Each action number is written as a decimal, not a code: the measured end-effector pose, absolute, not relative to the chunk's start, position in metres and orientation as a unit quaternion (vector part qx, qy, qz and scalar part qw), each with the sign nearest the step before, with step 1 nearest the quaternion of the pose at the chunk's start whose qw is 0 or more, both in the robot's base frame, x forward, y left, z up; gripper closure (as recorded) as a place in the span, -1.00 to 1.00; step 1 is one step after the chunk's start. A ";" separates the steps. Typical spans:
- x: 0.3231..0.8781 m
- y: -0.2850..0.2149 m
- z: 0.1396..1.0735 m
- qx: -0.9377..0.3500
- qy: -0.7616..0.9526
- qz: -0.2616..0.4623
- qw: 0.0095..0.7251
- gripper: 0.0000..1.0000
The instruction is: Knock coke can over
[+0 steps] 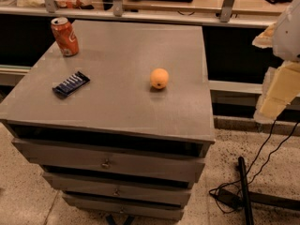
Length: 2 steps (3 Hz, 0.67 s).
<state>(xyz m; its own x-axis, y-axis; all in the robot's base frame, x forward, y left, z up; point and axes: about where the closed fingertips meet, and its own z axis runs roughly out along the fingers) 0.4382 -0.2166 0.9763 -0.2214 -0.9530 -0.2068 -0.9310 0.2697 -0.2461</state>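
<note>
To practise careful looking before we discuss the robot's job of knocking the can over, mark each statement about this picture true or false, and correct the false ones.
1. The red-orange aluminium coke can stands upright near the back left corner of the grey cabinet top. True.
2. The round orange fruit touches the can. False: they are well apart, with the fruit right of the middle of the top.
3. The flat dark-blue snack wrapper lies on the left side, nearer the front than the can. True.
4. The robot's cream-coloured gripper is pressing on the can. False: it is at the right edge of the view, beyond the cabinet's right side, far from the can.
</note>
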 end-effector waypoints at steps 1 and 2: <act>0.438 -0.217 0.976 -0.603 0.781 -0.035 0.159 -1.00; 0.442 -0.210 0.981 -0.577 0.794 -0.004 0.191 -1.00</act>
<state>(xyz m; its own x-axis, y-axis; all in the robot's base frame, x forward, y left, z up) 0.4418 -0.2098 0.9810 -0.2621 -0.9175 -0.2992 -0.9144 0.3352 -0.2269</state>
